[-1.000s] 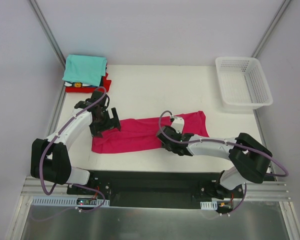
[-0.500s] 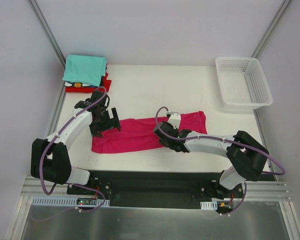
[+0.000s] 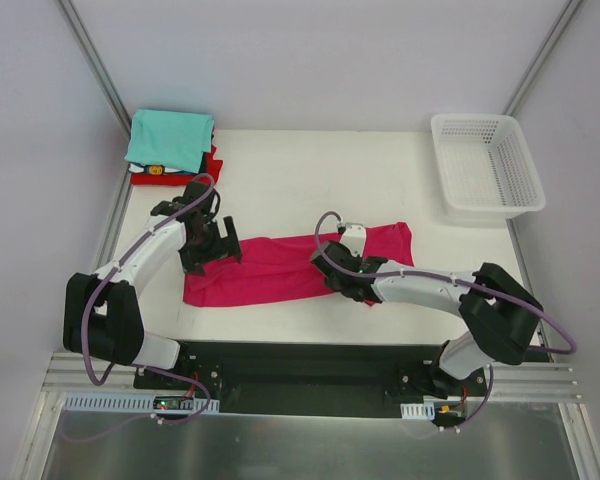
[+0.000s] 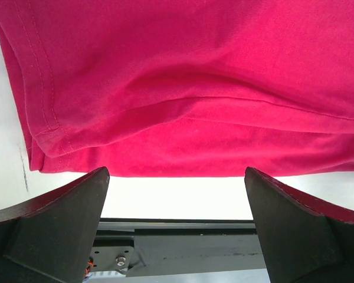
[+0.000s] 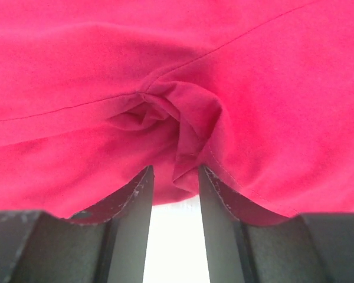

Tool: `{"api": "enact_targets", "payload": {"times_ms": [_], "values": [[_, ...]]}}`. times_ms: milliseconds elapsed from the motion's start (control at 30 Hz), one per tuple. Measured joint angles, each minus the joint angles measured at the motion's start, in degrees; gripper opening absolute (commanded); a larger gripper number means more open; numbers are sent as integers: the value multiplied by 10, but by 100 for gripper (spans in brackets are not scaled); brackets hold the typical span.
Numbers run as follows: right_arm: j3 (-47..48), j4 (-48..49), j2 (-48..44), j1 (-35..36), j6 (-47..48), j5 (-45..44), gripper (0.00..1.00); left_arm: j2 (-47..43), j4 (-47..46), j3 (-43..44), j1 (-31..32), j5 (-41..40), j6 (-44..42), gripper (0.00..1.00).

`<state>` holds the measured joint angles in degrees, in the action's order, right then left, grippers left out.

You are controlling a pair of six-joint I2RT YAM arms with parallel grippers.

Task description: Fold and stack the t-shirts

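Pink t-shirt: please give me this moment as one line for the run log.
pink t-shirt: long folded band | left fingers: open, over its left end | right fingers: part open, over bunched fold, near edge | folded stack: far-left corner

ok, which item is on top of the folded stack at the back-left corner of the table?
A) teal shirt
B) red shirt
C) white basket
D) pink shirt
A: the teal shirt covers the top of the stack and only an edge of the red shirt shows beneath it. The pink shirt lies spread mid-table.
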<state>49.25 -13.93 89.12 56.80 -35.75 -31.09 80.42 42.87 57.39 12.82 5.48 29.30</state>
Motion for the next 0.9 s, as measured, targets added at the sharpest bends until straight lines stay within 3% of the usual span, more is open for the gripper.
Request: {"api": "enact_targets", "payload": {"times_ms": [133,367,467,700,900], "values": [[-12,-27,-51,-2,0,-1,40,5,-8,0,8,1,0,98],[-23,-127,-227,2,-2,-28,41,8,-33,7,56,31,-4,94],[-22,-175,-278,12,-11,-36,42,38,-40,47,129,43,-10,92],[-24,-304,-377,56,-74,-70,41,207,-83,168,344,42,-28,91],[-19,-463,-530,125,-167,-138,39,254,-91,171,370,-8,-19,87]]}}
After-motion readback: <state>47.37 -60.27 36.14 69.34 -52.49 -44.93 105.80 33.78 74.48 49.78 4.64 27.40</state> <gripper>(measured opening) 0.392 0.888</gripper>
